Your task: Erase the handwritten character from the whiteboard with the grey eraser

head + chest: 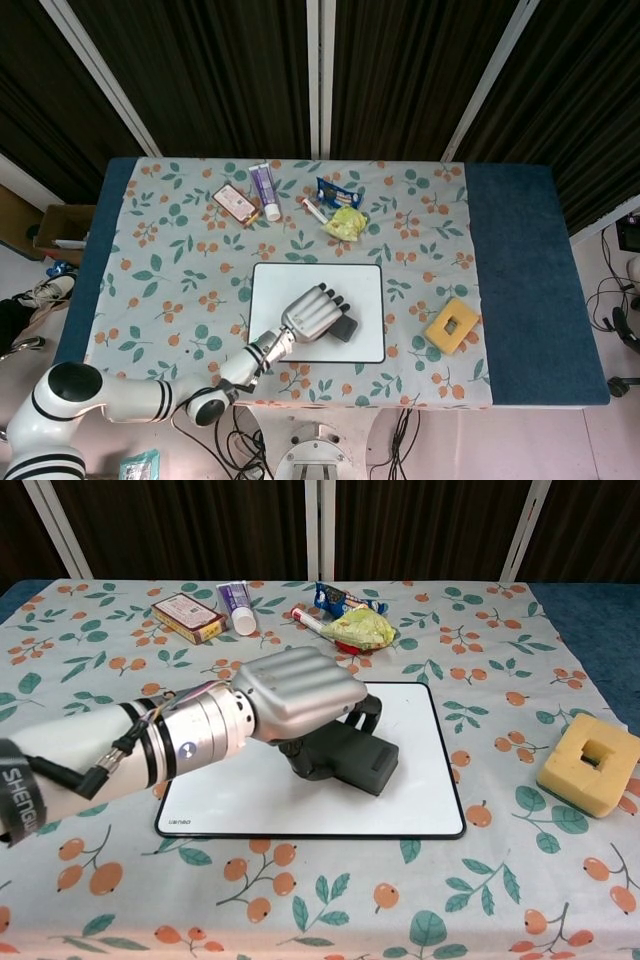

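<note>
The left hand holds the grey eraser and presses it on the whiteboard, near the board's middle. A yellow sponge sits to the right of the board, well apart from it.

a lab test bay: a table under a floral cloth, dark curtains behind, loose cables on the floor.

Left hand holds eraser on whiteboard; sponge lies right
</note>
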Tool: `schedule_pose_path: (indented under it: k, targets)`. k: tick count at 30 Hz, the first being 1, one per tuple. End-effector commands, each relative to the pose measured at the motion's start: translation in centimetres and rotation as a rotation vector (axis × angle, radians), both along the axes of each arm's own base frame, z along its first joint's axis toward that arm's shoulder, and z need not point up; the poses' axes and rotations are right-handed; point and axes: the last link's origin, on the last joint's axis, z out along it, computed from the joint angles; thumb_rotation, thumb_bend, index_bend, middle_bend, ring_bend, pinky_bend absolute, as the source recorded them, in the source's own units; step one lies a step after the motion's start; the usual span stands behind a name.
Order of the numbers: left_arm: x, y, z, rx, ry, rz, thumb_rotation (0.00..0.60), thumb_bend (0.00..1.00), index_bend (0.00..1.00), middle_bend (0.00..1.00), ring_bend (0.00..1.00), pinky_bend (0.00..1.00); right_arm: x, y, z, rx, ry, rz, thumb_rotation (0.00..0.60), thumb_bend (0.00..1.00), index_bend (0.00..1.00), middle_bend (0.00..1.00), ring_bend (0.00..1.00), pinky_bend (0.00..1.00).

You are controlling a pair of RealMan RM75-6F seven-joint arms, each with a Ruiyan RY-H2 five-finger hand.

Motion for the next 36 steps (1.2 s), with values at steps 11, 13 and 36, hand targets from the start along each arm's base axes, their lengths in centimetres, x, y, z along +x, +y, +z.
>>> schedule_pose_path:
  k: [11, 13, 36]
  targets:
    - [-1.2, -1.5, 5.7, -0.007, -0.014, 0.025, 0.600, 0.36, 0.61, 0.62, 0.50, 0.42, 0.1, -0.1, -0.2, 0.003, -0.002, 0.006, 0.600, 0.26, 0.00, 0.00, 0.00, 0.00]
    - [-1.9, -0.8, 6.8, 0.031, -0.027, 0.044, 0.600, 0.36, 0.61, 0.62, 0.50, 0.43, 0.2, -0.1, -0.3, 0.004, -0.003, 0.010, 0.600, 0.26, 0.00, 0.00, 0.00, 0.00]
    - [-18.7, 7.6, 14.5, 0.370, -0.018, 0.446, 0.600, 0.33, 0.57, 0.57, 0.46, 0.42, 0.9, 0.1, -0.5, 0.008, 0.009, 0.025, 0.600, 0.26, 0.00, 0.00, 0.00, 0.00]
